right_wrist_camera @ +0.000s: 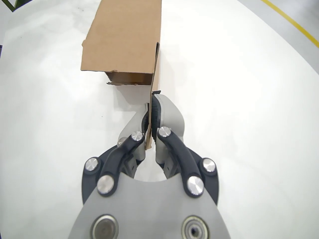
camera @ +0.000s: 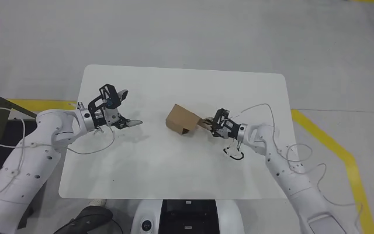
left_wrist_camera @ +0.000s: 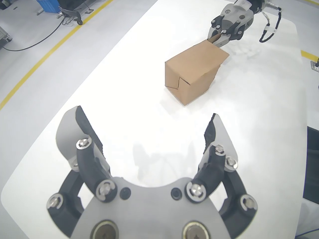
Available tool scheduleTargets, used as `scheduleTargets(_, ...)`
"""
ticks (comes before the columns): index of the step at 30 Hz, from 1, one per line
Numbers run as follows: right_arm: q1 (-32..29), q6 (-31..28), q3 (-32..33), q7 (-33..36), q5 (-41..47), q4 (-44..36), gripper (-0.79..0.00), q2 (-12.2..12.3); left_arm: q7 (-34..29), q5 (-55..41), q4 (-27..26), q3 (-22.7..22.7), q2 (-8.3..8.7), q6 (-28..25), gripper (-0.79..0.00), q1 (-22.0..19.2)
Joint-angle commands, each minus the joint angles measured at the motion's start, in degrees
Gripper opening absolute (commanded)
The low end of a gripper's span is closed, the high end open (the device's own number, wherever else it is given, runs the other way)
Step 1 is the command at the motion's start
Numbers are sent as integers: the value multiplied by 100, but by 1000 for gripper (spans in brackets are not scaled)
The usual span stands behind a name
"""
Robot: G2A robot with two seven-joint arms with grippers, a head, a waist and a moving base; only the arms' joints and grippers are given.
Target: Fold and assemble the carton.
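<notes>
Right now the carton (camera: 181,119) lies on its side near the middle of the table (camera: 175,169), between the two arms, with its long axis running roughly from one arm to the other. The right arm is plainly the nearer one: its jaws are at the carton's open end, and in the right wrist view the carton (right_wrist_camera: 124,38) stretches straight away from them, in line with the wrist. Those right jaws are together, clamped on a side flap (right_wrist_camera: 155,75) that stands on edge, the dark pads (right_wrist_camera: 156,110) pinching the cardboard from both sides. From the left wrist view the carton (left_wrist_camera: 194,73) turns its closed end toward the left arm, where a notched seam shows the flaps tucked in. The left jaws are spread wide, holding nothing and touching nothing, above bare table and well apart from the carton, pointing toward it. The open end looks unfinished, with a ragged lower flap (right_wrist_camera: 122,83) lying loose at the mouth, so the coming fold likely turns on the right arm swinging its flap across that opening while the carton's far end has nothing to brace it.
</notes>
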Motion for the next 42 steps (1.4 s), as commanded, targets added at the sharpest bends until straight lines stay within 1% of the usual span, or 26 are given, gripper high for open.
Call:
scheduleTargets(1, -47, -2, 81, 167, -107, -334, -785, 44, -7, -1, -7, -2, -1, 7, 0, 5)
scheduleTargets(3, -139, -50, 180, 485, -207, -808, -785, 99, -7, -1, -7, -2, -1, 7, 0, 5)
scheduleTargets(5, -243, -99, 280, 1019, -290, -1374, -785, 153, -7, -1, -7, -2, -1, 7, 0, 5)
scheduleTargets(10, -499, -294, 443, 2650, -264, -2975, -785, 256, -7, -1, -7, -2, -1, 7, 0, 5)
scheduleTargets(13, -559, -447, 449, 3524, -117, -3776, -785, 293, -7, -1, -7, -2, -1, 7, 0, 5)
scheduleTargets(15, -540, -566, 429, 4003, -5, -4160, -785, 312, -7, -1, -7, -2, -1, 7, 0, 5)
scheduleTargets(18, -419, -727, 341, 4744, 63, -4529, -785, 334, -7, -1, -7, -2, -1, 7, 0, 5)
scheduleTargets(20, -311, -667, 251, 5105, 54, -4607, -785, 343, -7, -1, -7, -2, -1, 7, 0, 5)
scheduleTargets(24, 37, -443, -245, 5330, -286, -4474, -785, 414, -7, -1, -7, -2, -1, 7, 0, 5)
scheduleTargets(29, 610, -181, -1126, 5592, -635, -4272, -785, 533, -7, -1, -7, -2, -1, 7, 0, 5)
scheduleTargets(33, 1269, 78, -2014, 5852, -536, -4096, -785, 622, -7, -1, -7, -2, -1, 7, 0, 5)
scheduleTargets(37, 2181, 447, -2974, 6222, 167, -3947, -785, 684, -7, -1, -7, -2, -1, 7, 0, 5)
scheduleTargets(42, 3621, 1114, -4302, 6889, 1644, -3714, -785, 672, -7, -1, -7, -2, -1, 7, 0, 5)
